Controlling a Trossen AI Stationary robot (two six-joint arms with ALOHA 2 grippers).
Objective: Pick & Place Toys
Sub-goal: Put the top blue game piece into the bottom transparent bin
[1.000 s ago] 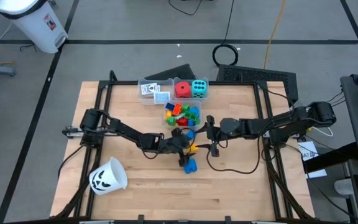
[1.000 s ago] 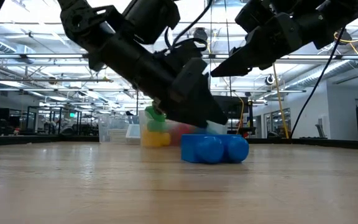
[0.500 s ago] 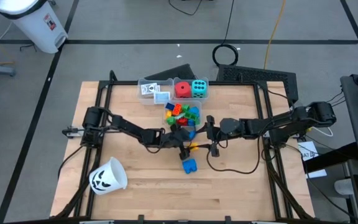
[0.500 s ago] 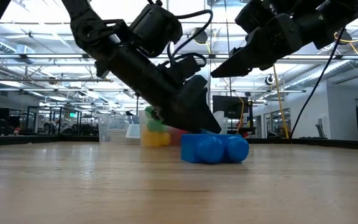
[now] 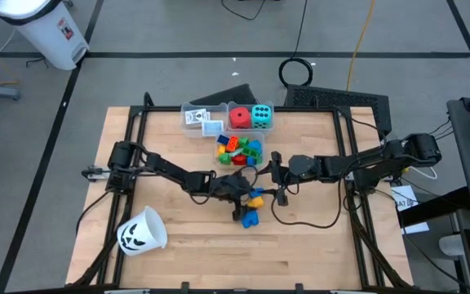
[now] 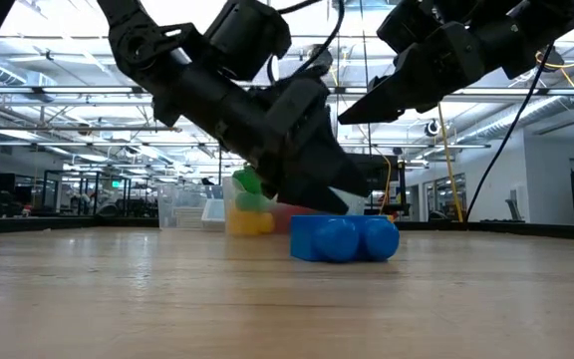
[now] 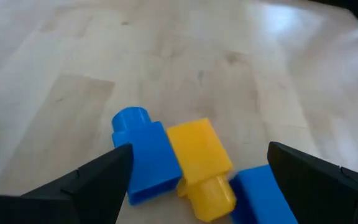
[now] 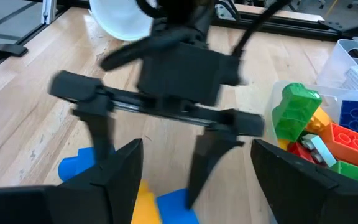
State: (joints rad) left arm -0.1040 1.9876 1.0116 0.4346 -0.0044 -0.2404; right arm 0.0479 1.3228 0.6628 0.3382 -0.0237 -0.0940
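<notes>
Item: loose blocks, mid-table, just in front of the block bin (image 5: 240, 150). I saw two blue blocks (image 7: 143, 155) w/ a yellow block (image 7: 201, 160) between, touching, flat on the wood. L gripper (image 5: 246, 196) was low over them, jaws wide, holding nothing; its fingers (image 7: 89, 182) stood either side of the group. R gripper (image 5: 277, 178) hung just beside, above the table, jaws part-open, empty. Bin held green, red, orange blocks (image 8: 303, 124). Dice (image 5: 251, 116) & cards (image 5: 201, 118) sat in rear bins.
</notes>
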